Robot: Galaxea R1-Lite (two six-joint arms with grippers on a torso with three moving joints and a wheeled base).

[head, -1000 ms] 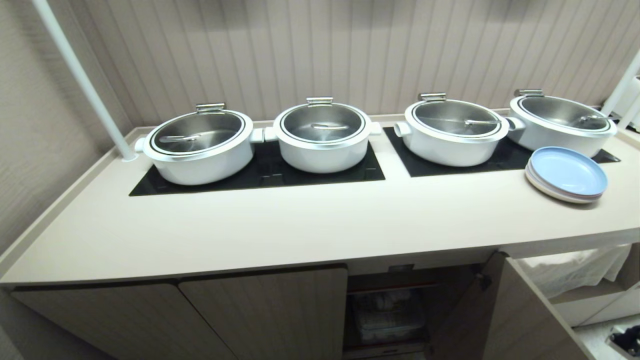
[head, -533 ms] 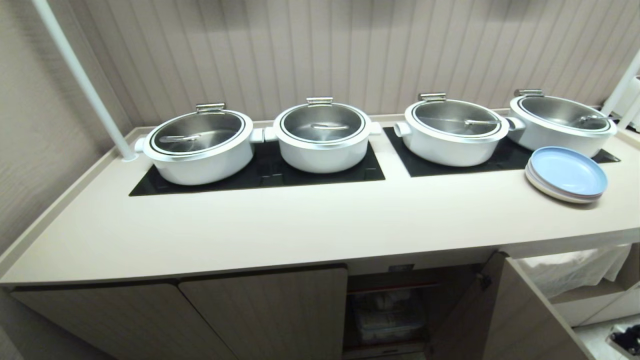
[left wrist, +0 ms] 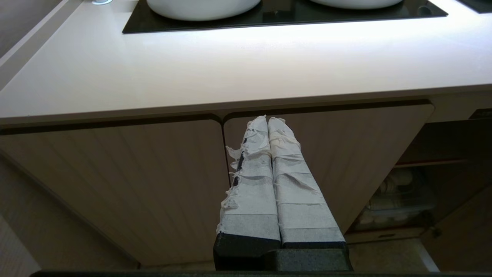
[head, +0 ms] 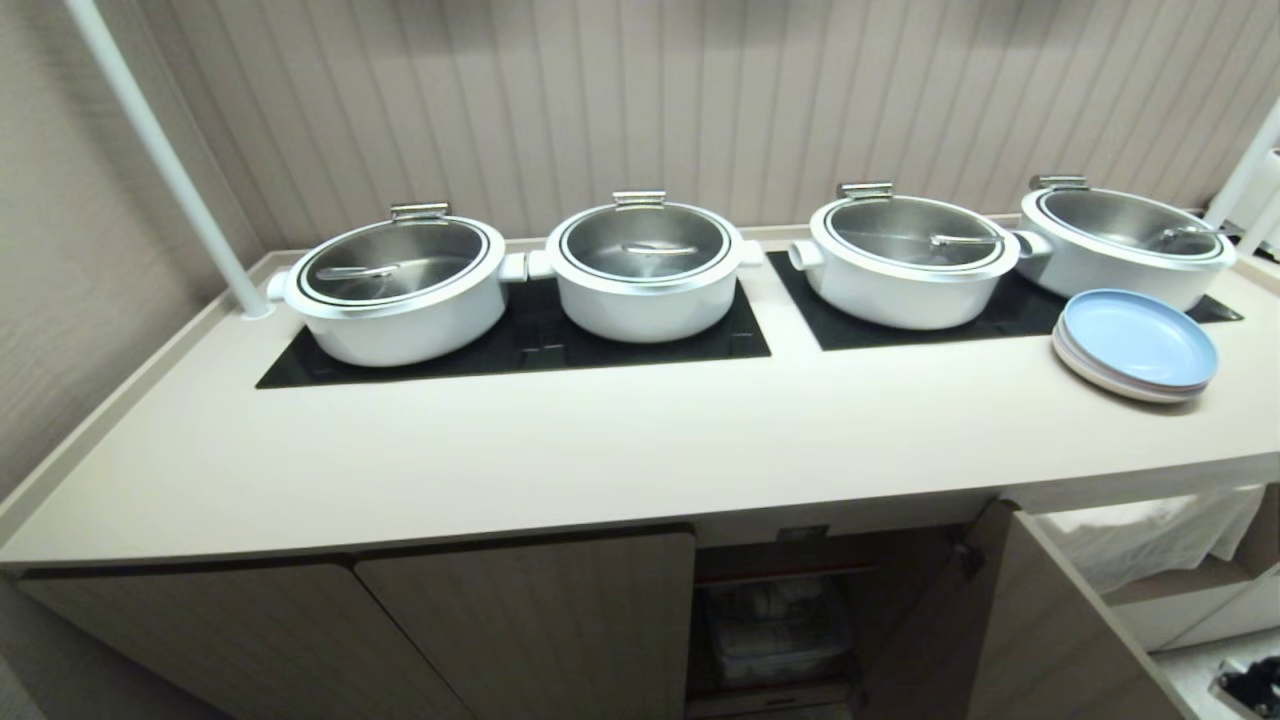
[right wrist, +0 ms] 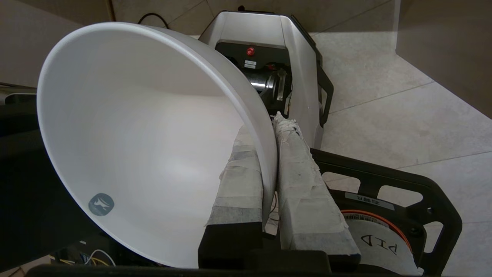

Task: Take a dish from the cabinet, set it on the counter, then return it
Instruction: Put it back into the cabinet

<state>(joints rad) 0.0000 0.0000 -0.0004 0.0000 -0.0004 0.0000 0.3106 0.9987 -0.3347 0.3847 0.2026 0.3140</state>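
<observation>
Four white pots (head: 645,270) on two black glass panels (head: 520,345); one plate stack (head: 1135,345) at counter (head: 560,450) right end. Broad bare strip along counter's front edge. Cabinet (head: 540,620): two doors closed, one open. Right gripper (right wrist: 269,127) clamped on dish (right wrist: 138,142) rim, over floor. Left gripper (left wrist: 268,120) fingers pressed together, empty, facing closed doors

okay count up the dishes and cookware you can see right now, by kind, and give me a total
White pots with glass lids on the counter: 4
Stack of plates, blue one on top: 1 stack; the number of plates cannot be told
White bowl, pinched by its rim in the right gripper: 1
Total: 6, counting the stack as one
</observation>
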